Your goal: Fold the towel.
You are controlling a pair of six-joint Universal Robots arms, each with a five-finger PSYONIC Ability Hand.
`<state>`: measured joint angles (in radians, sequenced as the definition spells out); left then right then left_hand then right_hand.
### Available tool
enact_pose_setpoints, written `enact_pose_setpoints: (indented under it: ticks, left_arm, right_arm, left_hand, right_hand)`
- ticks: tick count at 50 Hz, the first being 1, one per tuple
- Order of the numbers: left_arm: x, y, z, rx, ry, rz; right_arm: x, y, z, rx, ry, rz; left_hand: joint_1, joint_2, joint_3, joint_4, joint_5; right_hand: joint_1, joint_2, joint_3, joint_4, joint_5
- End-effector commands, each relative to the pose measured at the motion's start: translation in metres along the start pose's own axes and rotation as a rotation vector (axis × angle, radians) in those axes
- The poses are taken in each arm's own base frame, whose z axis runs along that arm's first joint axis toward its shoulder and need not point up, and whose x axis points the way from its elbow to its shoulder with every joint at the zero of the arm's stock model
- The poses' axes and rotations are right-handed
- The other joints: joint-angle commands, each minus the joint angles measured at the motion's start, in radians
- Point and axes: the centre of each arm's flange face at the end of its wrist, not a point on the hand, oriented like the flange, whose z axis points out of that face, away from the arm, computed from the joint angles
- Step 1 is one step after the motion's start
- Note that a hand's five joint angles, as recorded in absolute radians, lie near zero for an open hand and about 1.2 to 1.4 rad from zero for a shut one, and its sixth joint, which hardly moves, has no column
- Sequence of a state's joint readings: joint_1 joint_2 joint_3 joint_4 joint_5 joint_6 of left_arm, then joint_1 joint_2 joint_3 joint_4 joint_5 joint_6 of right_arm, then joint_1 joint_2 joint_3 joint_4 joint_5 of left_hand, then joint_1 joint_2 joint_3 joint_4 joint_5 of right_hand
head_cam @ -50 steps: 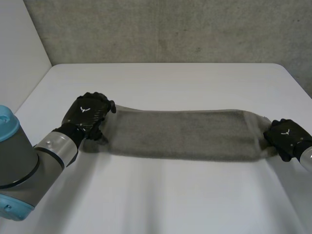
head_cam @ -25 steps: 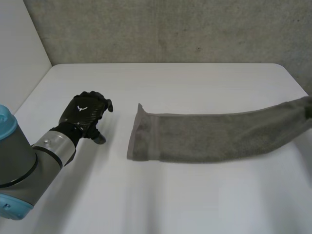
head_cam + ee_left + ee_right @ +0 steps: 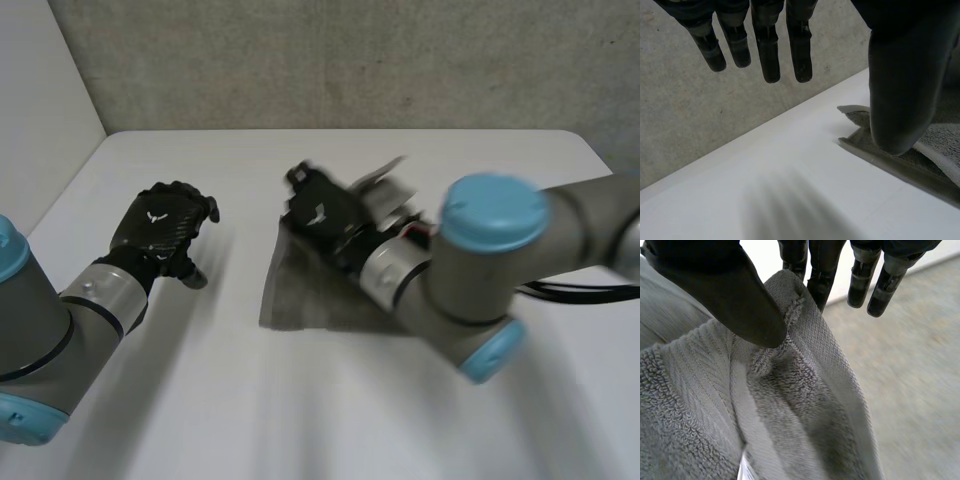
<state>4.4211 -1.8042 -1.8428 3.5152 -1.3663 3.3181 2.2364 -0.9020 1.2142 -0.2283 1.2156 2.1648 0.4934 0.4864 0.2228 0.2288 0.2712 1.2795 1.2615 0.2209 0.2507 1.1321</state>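
Your right hand (image 3: pixel 323 213) pinches the towel (image 3: pixel 300 292) by its edge between thumb and fingers, above its left end near the middle of the table (image 3: pixel 300 410). Your left hand (image 3: pixel 160 228) hangs released, left of the towel and apart from it.

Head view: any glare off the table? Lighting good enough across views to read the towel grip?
Head view: no glare on the white table; even light, black right hand stands out over the towel. Right wrist view: towel weave and hem well lit, hand pinching its edge. Left wrist view: open left hand dark against the grey wall.
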Motion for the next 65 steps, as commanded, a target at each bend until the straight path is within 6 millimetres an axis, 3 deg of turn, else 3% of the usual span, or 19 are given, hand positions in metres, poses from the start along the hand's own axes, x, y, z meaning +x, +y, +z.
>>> enact_pose_setpoints:
  ticks: [1,2,3,4,5,6,13,15,19,21,24,26,28,30,36,40,43,54,65]
  left_arm:
    - [0.0,0.0,0.0,0.003,0.001,0.001]
    - [0.0,0.0,0.0,0.003,0.001,0.001]
    - [0.0,-0.001,0.001,0.006,0.0,0.001]
    - [0.0,-0.003,0.002,0.015,0.0,0.003]
    - [0.0,-0.003,0.002,0.015,0.0,0.003]
    - [0.001,-0.005,0.003,0.024,0.001,0.006]
    - [0.002,-0.018,0.009,0.087,0.006,-0.023]
    - [0.004,-0.023,0.01,0.105,0.014,-0.05]
    - [0.009,-0.045,0.016,0.175,0.043,-0.144]
    - [0.01,-0.05,0.017,0.191,0.05,-0.159]
    - [0.018,-0.059,0.02,0.217,0.074,-0.173]
    - [0.023,-0.063,0.021,0.23,0.091,-0.172]
    - [0.03,-0.065,0.023,0.236,0.11,-0.169]
    - [0.046,-0.061,0.029,0.227,0.153,-0.174]
    - [0.066,-0.05,0.038,0.203,0.178,-0.177]
    - [0.081,-0.024,0.052,0.137,0.173,-0.177]
    - [0.089,-0.007,0.057,0.095,0.18,-0.17]
    - [0.097,0.025,0.05,-0.041,0.198,-0.095]
    - [0.1,0.026,0.052,-0.042,0.2,-0.1]
  right_arm:
    - [-0.056,-0.002,0.011,0.031,-0.116,0.018]
    - [-0.06,0.0,0.01,0.023,-0.12,0.02]
    - [-0.06,0.0,0.01,0.023,-0.12,0.02]
    - [-0.062,0.001,0.008,0.014,-0.12,0.021]
    - [-0.062,0.001,0.008,0.014,-0.12,0.021]
    - [-0.063,0.001,0.006,0.01,-0.125,0.023]
    - [-0.036,-0.001,-0.013,-0.024,-0.083,0.076]
    - [-0.016,0.004,-0.028,-0.059,-0.047,0.174]
    - [0.002,0.004,-0.047,-0.082,-0.006,0.296]
    - [0.023,0.012,-0.067,-0.121,0.055,0.402]
    - [0.033,0.018,-0.076,-0.139,0.091,0.442]
    - [0.05,0.033,-0.093,-0.196,0.157,0.507]
    - [0.053,0.041,-0.101,-0.23,0.175,0.532]
    - [0.054,0.053,-0.108,-0.275,0.187,0.556]
    - [0.044,0.084,-0.127,-0.398,0.201,0.625]
    - [0.033,0.092,-0.132,-0.433,0.184,0.651]
    - [0.027,0.103,-0.135,-0.468,0.178,0.673]
    - [0.009,0.119,-0.137,-0.524,0.14,0.716]
    - [0.01,0.123,-0.132,-0.5,0.162,0.692]
  left_hand:
    - [-0.057,-0.05,-0.048,-0.054,-0.009]
    - [-0.057,-0.05,-0.048,-0.054,-0.009]
    - [-0.057,-0.05,-0.048,-0.054,-0.009]
    - [-0.06,-0.053,-0.048,-0.054,-0.012]
    - [-0.06,-0.053,-0.048,-0.054,-0.012]
    - [-0.06,-0.053,-0.048,-0.054,-0.012]
    - [-0.063,-0.056,-0.048,-0.054,-0.015]
    - [-0.063,-0.056,-0.048,-0.054,-0.015]
    - [-0.057,-0.05,-0.048,-0.054,-0.009]
    - [-0.054,-0.047,-0.048,-0.054,-0.006]
    - [-0.051,-0.044,-0.048,-0.054,-0.003]
    - [-0.051,-0.044,-0.048,-0.054,-0.003]
    - [-0.051,-0.044,-0.048,-0.054,-0.003]
    - [-0.045,-0.038,-0.048,-0.054,0.003]
    - [-0.039,-0.032,-0.048,-0.054,0.009]
    - [-0.013,-0.006,-0.048,-0.054,0.035]
    - [-0.001,0.006,-0.048,-0.054,0.047]
    - [0.087,0.094,-0.048,-0.054,0.134]
    - [0.202,0.209,-0.048,-0.054,0.249]
  right_hand:
    - [0.117,0.135,-0.046,-0.076,0.09]
    - [-0.057,-0.039,-0.046,-0.076,-0.084]
    - [-0.058,-0.04,-0.046,-0.076,-0.086]
    - [-0.718,-0.7,-0.046,-0.076,-0.745]
    - [-0.725,-0.707,-0.046,-0.076,-0.752]
    - [-1.105,-1.087,-0.046,-0.076,-1.132]
    - [-1.105,-1.087,-0.046,-0.076,-1.132]
    - [-1.105,-1.087,-0.046,-0.076,-1.132]
    - [-1.105,-1.087,-0.046,-0.076,-1.132]
    - [-1.105,-1.087,-0.046,-0.076,-1.132]
    - [-1.105,-1.087,-0.046,-0.076,-1.132]
    - [-1.105,-1.087,-0.046,-0.076,-1.132]
    - [-1.105,-1.087,-0.046,-0.076,-1.132]
    - [-1.105,-1.087,-0.046,-0.076,-1.132]
    - [-1.105,-1.087,-0.046,-0.076,-1.132]
    - [-1.086,-1.068,-0.046,-0.076,-1.113]
    - [-0.939,-0.921,-0.046,-0.076,-0.966]
    - [-0.804,-0.786,-0.046,-0.076,-0.831]
    - [-0.49,-0.472,-0.046,-0.076,-0.517]
